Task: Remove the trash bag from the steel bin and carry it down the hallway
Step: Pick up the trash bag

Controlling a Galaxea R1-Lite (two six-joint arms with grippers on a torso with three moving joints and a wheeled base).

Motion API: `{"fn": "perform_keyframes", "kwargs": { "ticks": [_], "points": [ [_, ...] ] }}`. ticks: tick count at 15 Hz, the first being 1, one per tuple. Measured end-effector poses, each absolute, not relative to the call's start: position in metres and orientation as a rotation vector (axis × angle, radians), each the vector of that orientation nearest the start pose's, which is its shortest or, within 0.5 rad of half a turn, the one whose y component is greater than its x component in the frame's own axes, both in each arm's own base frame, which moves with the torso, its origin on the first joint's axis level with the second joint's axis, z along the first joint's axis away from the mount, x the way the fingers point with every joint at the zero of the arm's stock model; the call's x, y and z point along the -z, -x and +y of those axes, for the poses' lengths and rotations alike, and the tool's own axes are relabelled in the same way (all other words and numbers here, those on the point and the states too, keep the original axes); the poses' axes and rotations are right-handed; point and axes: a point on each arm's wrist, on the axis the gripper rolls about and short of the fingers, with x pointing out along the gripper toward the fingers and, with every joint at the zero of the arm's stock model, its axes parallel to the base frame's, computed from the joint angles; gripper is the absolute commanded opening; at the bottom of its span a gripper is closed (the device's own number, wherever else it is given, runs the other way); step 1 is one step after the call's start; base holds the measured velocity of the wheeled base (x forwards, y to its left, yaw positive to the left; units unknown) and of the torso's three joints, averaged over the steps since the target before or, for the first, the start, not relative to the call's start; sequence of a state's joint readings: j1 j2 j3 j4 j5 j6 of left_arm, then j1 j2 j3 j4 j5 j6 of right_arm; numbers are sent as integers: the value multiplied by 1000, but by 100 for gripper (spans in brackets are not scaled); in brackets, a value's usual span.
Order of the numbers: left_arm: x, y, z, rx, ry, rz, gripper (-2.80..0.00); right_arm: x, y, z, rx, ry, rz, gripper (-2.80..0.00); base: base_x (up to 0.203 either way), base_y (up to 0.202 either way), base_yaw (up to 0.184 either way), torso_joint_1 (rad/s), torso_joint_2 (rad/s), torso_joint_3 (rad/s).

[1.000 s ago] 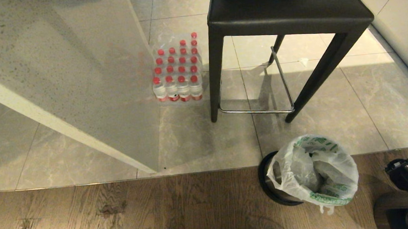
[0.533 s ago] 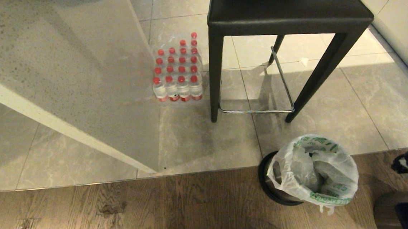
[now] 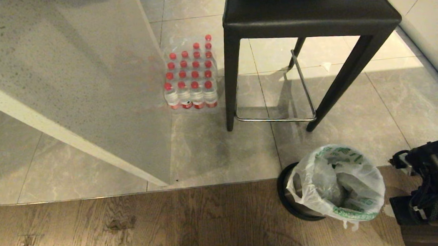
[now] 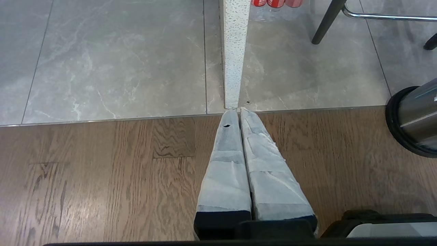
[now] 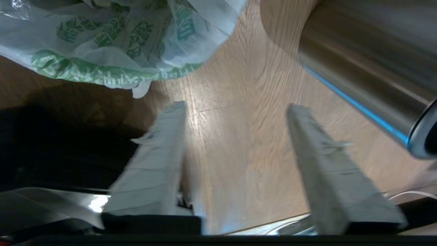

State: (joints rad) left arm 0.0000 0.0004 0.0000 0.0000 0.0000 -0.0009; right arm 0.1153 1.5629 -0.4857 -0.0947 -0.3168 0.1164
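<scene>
One arm is at work here: the right end effector (image 5: 235, 112) hangs low over the wood floor (image 3: 134, 229) with its two fingers (image 5: 160, 150) standing apart and nothing between them, while the left end effector (image 4: 239, 114) sits parked over the seam where wood meets tile, fingers pressed together. The trash bag (image 3: 337, 182) is not yet touched — it lines the steel bin (image 3: 290, 195), its white-and-green plastic folded out over the rim, a small tail of plastic dangling on the side nearest the robot. The bin stands right at the edge of the wood floor, just short of the black stool (image 3: 304, 13). The step in hand looks like the approach to the first grasp. In the right wrist view the bag's turned-over edge lies just ahead of the fingertips, apart from them. The next move likely calls for bringing the parted fingers around a fold or a handle loop — thin film, so a bunched pinch should hold better — then lifting straight up so the bin does not tip.
</scene>
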Motion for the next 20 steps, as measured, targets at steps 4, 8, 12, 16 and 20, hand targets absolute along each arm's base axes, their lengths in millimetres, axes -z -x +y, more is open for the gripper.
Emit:
{"fn": "perform_keyframes", "kwargs": {
  "ticks": [4,8,12,16,20],
  "points": [
    [-75,23,0,0,1,0,-280,-93,-216,24,199,145,939,0,0,0,0,0,0,0],
    [-75,23,0,0,2,0,-280,-90,-249,40,149,158,844,0,0,0,0,0,0,0],
    [-75,23,0,0,1,0,-280,-75,-267,49,86,257,810,0,0,0,0,0,0,0],
    [-75,23,0,0,1,0,-280,-65,-273,49,115,341,826,0,0,0,0,0,0,0],
    [-75,23,0,0,1,0,-280,-66,-253,37,190,358,879,0,0,0,0,0,0,0]
  ]
}}
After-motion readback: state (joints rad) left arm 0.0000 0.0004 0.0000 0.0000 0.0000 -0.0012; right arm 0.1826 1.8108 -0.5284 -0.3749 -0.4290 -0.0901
